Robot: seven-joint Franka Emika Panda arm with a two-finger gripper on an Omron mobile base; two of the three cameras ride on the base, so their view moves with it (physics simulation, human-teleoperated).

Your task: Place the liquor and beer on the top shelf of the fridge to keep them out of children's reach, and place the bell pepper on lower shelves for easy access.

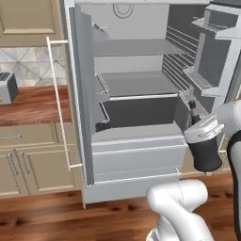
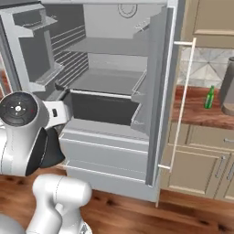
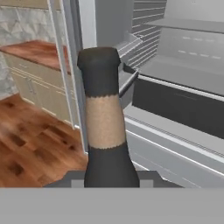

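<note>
My gripper (image 1: 201,133) is shut on the liquor (image 3: 104,118), a black bottle with a brownish band on its neck. It holds the bottle upright, in front of the open fridge (image 1: 141,155) and to its right; the neck (image 1: 192,113) shows above the hand. The top shelf (image 1: 136,47) and the lower shelves (image 1: 136,84) hold nothing. The beer (image 2: 209,97), a slim green bottle, stands on the wooden counter (image 2: 196,114) to the right of the fridge. The bell pepper is out of view.
Both fridge doors stand open; the left one has a long white bar handle (image 1: 59,103) and the right one (image 1: 214,61) carries door bins. A toaster (image 1: 6,87) sits on the left counter. A grey appliance (image 2: 227,87) stands by the beer. Beige cabinets flank the fridge.
</note>
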